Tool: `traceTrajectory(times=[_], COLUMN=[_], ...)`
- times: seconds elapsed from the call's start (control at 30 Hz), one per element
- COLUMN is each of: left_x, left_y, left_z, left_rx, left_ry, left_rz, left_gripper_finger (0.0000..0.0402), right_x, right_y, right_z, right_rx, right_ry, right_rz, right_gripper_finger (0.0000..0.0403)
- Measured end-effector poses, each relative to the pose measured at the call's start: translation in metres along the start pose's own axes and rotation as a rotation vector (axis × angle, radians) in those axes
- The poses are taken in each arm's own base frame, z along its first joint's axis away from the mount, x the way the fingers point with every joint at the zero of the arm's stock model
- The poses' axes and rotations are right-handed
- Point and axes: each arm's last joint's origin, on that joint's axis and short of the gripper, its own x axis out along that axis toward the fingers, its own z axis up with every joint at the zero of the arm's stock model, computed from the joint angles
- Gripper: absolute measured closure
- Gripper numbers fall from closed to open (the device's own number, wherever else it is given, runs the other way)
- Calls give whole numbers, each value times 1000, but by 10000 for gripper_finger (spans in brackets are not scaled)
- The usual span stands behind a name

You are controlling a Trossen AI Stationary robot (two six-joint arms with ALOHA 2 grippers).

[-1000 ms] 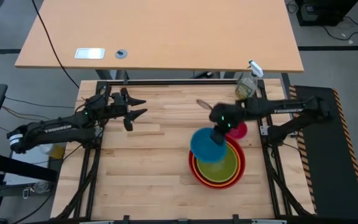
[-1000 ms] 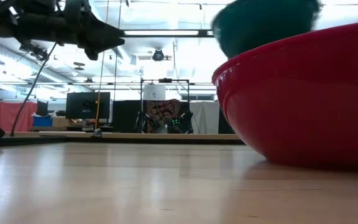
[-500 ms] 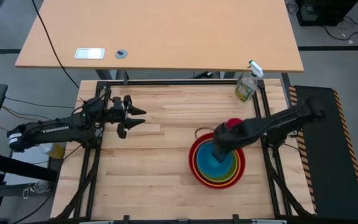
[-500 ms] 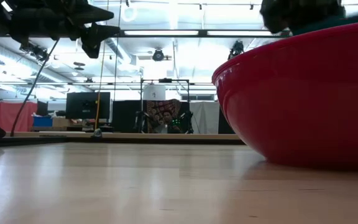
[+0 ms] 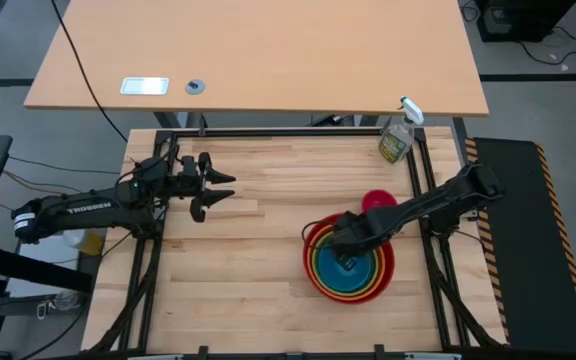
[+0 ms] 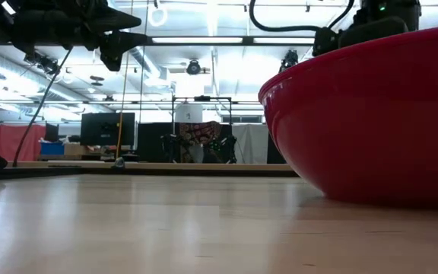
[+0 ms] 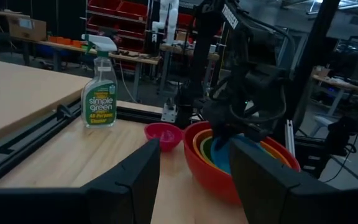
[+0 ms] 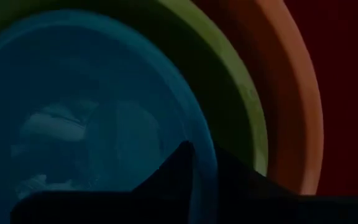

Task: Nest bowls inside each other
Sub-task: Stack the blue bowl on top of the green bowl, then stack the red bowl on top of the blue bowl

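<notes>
**Let go of the blue bowl cleanly, then go for the pink one**

The red bowl (image 5: pixel 314 275) sits toward the right edge of the tabletop, about midway between the far and near edges, and it holds the orange bowl (image 5: pixel 320 279), then the lime green bowl (image 5: pixel 368 285), then the blue bowl (image 5: pixel 353 268) in the middle. The magenta-pink bowl (image 5: pixel 378 203) stands alone just beside the stack, on its far side, toward the spray bottle (image 5: pixel 396 140) in the far right corner.

Your right gripper (image 5: pixel 343 255) is down inside the stack, its fingers straddling the blue bowl's rim; the jaws are only barely parted, so you cannot tell whether the rim is free yet. Spread them wider before lifting, or the blue bowl may come up with you and tip. Rise straight up, clear of all four rims, then swing to the pink bowl.

Your left gripper (image 5: pixel 211 188) waits near the far left corner, jaws spread and holding nothing.
</notes>
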Motion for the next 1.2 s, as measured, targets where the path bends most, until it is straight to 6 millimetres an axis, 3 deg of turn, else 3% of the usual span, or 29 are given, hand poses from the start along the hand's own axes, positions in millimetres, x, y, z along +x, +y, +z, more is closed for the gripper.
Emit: traceTrajectory(times=[0.27, 0.5, 0.7, 0.97, 1.2], left_x=[0, 0, 0, 0, 0], left_y=[0, 0, 0, 0, 0], left_z=[0, 0, 0, -1, -2], left_rx=[2, 2, -1, -6, -4], left_ry=[0, 0, 3, 15, 19], left_rz=[0, 0, 1, 3, 3], left_gripper_finger=[209, 209, 209, 209, 209], right_x=[-13, -49, -80, -73, -42], right_y=[-7, -7, -21, -66, -109], right_z=[-4, 0, 0, 2, 1], right_rx=[74, 99, 101, 167, 262], right_ry=[55, 26, -112, -105, -123], right_rz=[-9, -38, -209, -222, -173], right_gripper_finger=[276, 223, 216, 234, 235])
